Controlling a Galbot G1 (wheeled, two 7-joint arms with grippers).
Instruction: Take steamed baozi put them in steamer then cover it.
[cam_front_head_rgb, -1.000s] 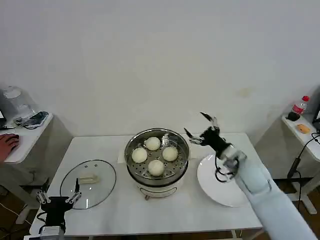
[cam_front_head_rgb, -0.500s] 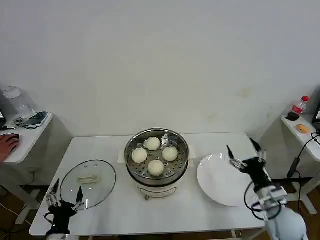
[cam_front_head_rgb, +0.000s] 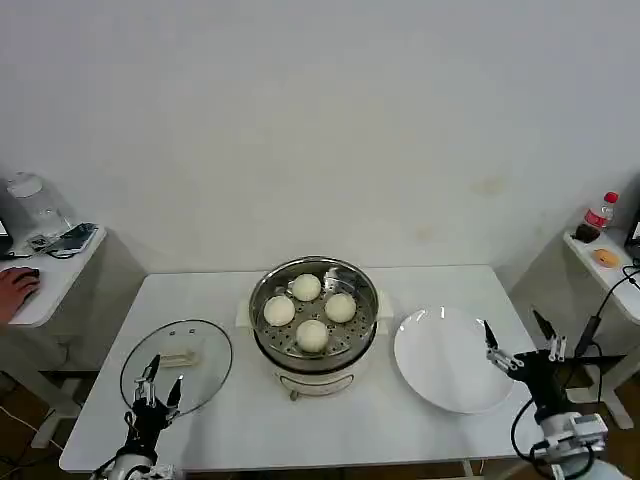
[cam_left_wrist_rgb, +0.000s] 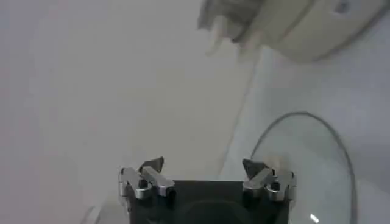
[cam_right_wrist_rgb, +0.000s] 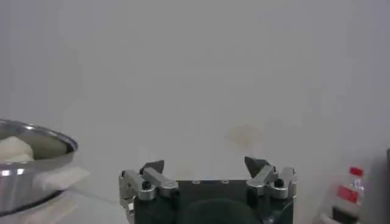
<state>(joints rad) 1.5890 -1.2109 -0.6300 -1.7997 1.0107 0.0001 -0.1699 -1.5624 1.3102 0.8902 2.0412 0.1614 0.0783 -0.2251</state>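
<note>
So the four steamed baozi (cam_front_head_rgb: 312, 310) are small, smooth, off-white rounds, sitting together on the perforated tray inside the steamer (cam_front_head_rgb: 314, 358), a shiny steel pot on a white base at the middle of the white table (cam_front_head_rgb: 300, 425). None of them touches my claws. In my right wrist view the steamer's (cam_right_wrist_rgb: 42, 167) rim shows with one bun (cam_right_wrist_rgb: 13, 150) peeking over it. The pot is uncovered: the round glass lid (cam_front_head_rgb: 190, 350) lies flat on the table to my left of the steamer, its pale knob facing up. On my right of the pot lies a flat white plate (cam_front_head_rgb: 440, 362), bare. My left gripper (cam_front_head_rgb: 158, 385) hangs at the near edge of the lid, fingers spread and holding nothing; from its wrist the lid (cam_left_wrist_rgb: 317, 164) curves just past the fingertips. My right gripper (cam_front_head_rgb: 521, 343) sits beyond the plate's right edge, also spread wide and empty. A red-capped bottle (cam_front_head_rgb: 600, 212) stands on a side table far to my right
</note>
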